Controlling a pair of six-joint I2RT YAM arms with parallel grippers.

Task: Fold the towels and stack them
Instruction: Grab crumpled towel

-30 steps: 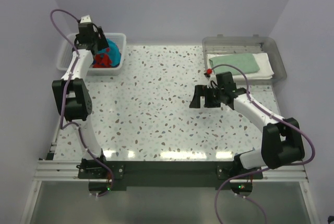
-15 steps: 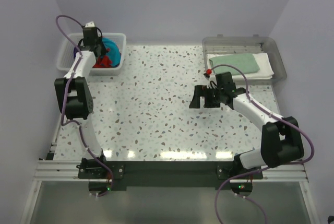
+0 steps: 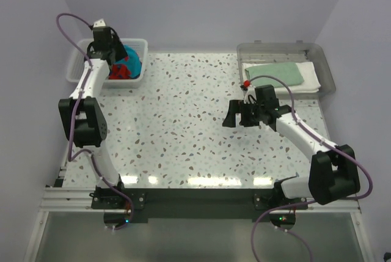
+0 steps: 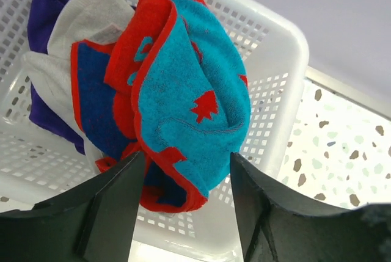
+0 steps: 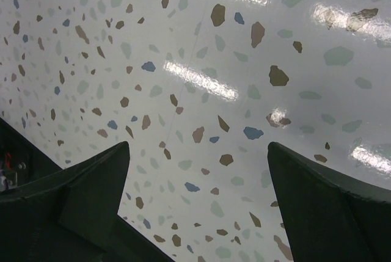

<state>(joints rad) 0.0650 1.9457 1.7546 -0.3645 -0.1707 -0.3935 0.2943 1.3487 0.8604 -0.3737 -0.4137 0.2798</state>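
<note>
The turquoise-and-red patterned towel (image 3: pixel 128 63) lies bunched on top in the white basket (image 3: pixel 142 45) at the far left. In the left wrist view this towel (image 4: pixel 195 85) fills the middle, with a dark purple towel (image 4: pixel 44 5) and a white towel (image 4: pixel 91 8) under it. My left gripper (image 3: pixel 116 59) (image 4: pixel 186 154) is open, its fingers straddling the towel's lower red edge. A folded pale mint green towel (image 3: pixel 275 72) rests on a folded white towel (image 3: pixel 310 79) in the clear tray. My right gripper (image 3: pixel 236 115) (image 5: pixel 197 145) hangs open over bare table.
The clear grey plastic tray (image 3: pixel 324 54) stands at the far right corner. The basket's slatted wall (image 4: pixel 275 109) is just beyond my left fingers. The speckled table (image 3: pixel 183 121) stretches between both arms.
My left gripper swung a little back and right over the basket, then returned near where it was a second ago. The right arm has hardly moved.
</note>
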